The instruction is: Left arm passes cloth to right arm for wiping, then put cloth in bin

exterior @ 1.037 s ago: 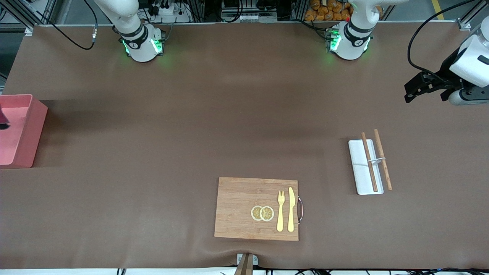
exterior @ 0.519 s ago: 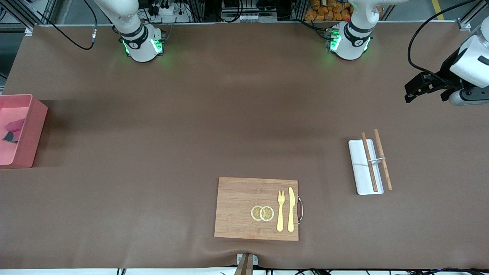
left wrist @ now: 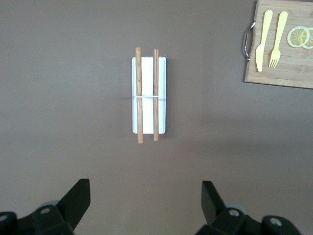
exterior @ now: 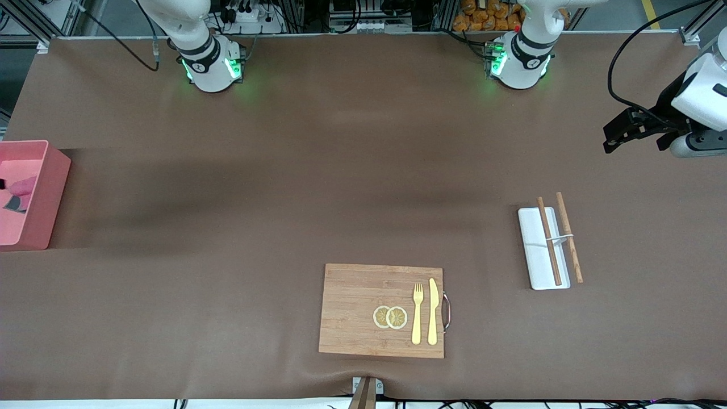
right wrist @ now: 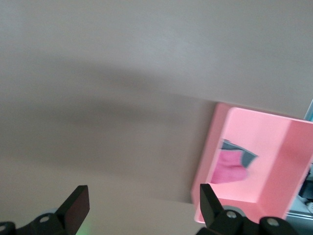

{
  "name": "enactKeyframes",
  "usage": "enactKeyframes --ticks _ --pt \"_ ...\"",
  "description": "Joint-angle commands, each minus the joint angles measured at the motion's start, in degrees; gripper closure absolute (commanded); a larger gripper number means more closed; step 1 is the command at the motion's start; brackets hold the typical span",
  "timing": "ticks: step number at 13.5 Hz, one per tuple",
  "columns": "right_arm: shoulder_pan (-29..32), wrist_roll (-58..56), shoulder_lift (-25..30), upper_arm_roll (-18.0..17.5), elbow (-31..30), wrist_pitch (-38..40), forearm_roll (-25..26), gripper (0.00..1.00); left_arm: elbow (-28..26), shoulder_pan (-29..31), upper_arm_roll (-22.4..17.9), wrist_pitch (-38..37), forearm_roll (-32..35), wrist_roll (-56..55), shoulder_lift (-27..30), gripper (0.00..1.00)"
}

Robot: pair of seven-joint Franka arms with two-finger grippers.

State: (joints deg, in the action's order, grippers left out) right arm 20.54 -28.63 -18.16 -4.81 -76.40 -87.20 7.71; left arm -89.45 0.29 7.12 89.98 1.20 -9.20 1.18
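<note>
Right wrist view: my right pincer (right wrist: pixel 141 205) has its fingers spread wide with nothing between them, and the bin (right wrist: pixel 279 132) sits off to one side of it, below. The cloth (right wrist: pixel 233 165) lies inside the bin, clear of the fingers; I judge the drop done and the step in hand to be the retreat. To do it well I would lift the right arm straight up until the fingers are clear of the pink walls, and only then swing toward its base, so nothing catches the rim or drags the fabric out. I would leave the fingers open throughout.

Front view: the bin (exterior: pixel 50 187) stands at the right arm's end of the worktop (exterior: pixel 284 187), partly cut off by the picture's edge; the cloth (exterior: pixel 20 193) shows as a crumpled maroon heap with a dark grey flap beside it, resting on the bin's floor, no longer a neat square. The right pincer itself is out of this view. It looks limp and light, unlikely to shift unaided.

Left wrist view: my left pincer (left wrist: pixel 146 205) waits, fingers wide and empty, high over the white tray (left wrist: pixel 149 110) that carries two wooden sticks (left wrist: pixel 147 93), with the cutting board (left wrist: pixel 283 63) farther off toward the worktop's middle
</note>
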Motion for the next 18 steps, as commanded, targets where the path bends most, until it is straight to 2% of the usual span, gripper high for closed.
enactKeyframes --ticks 1,4,7,10,12,15,18 --pt "-5.32 6.72 3.74 0.59 -1.12 2.9 -2.61 0.0 -0.81 0.24 -0.09 -0.5 -0.67 1.03 1.28 0.0" --pt "-9.28 14.02 7.51 0.5 -1.73 6.68 -5.24 0.0 -0.81 0.24 -0.09 -0.68 -0.59 1.03 1.37 0.0" --pt "-12.27 21.22 12.69 0.67 -5.24 8.45 -9.1 0.0 -0.9 0.33 -0.09 -0.68 -0.59 1.03 1.37 0.0" --pt "-15.17 31.51 13.67 0.5 -5.16 8.72 -9.64 0.0 -0.9 0.33 -0.18 -0.68 -0.5 1.03 1.28 0.0" --pt "-16.58 31.88 15.86 1.98 -5.43 9.85 -10.08 0.0 -0.9 0.33 -0.18 -0.59 -0.5 1.03 1.28 0.0" --pt "-20.18 32.15 18.59 7.16 -5.51 11.96 -10.87 0.0 -0.9 0.24 -0.09 -0.68 -0.5 1.03 1.28 0.0" --pt "-21.24 32.15 19.39 8.93 -5.43 12.23 -10.96 0.0 -0.99 0.24 -0.09 -0.68 -0.5 1.03 1.28 0.0"
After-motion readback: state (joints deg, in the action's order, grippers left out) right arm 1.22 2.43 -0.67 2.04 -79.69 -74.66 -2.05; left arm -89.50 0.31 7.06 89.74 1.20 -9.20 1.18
